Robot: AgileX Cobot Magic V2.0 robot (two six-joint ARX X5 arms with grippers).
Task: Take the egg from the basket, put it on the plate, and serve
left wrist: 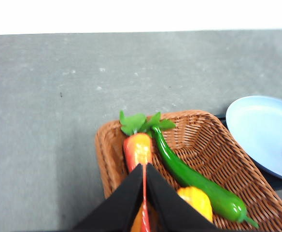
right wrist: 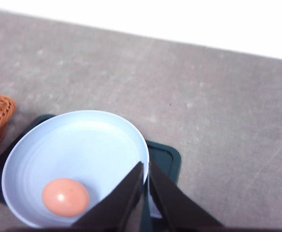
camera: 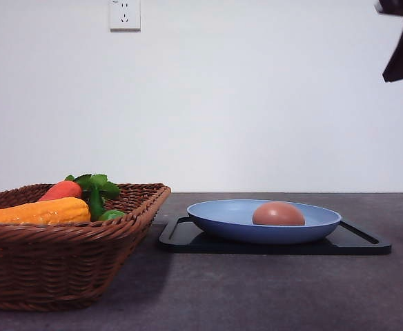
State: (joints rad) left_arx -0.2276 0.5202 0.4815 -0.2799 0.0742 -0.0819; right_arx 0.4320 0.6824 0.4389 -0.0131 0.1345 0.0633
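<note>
1. The egg (right wrist: 65, 196) lies in the light-blue plate (right wrist: 83, 140), beside the right gripper (right wrist: 146, 170), whose fingers are closed and empty.
2. The left gripper (left wrist: 144, 170), closed on nothing, hangs over the carrot (left wrist: 138, 149) in the basket (left wrist: 204, 140).

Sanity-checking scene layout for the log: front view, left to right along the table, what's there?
basket → black tray → plate → egg, which lies in the plate. The plate sits on the tray. The corn cob, carrot and green leaves all lie inside the basket.
</note>
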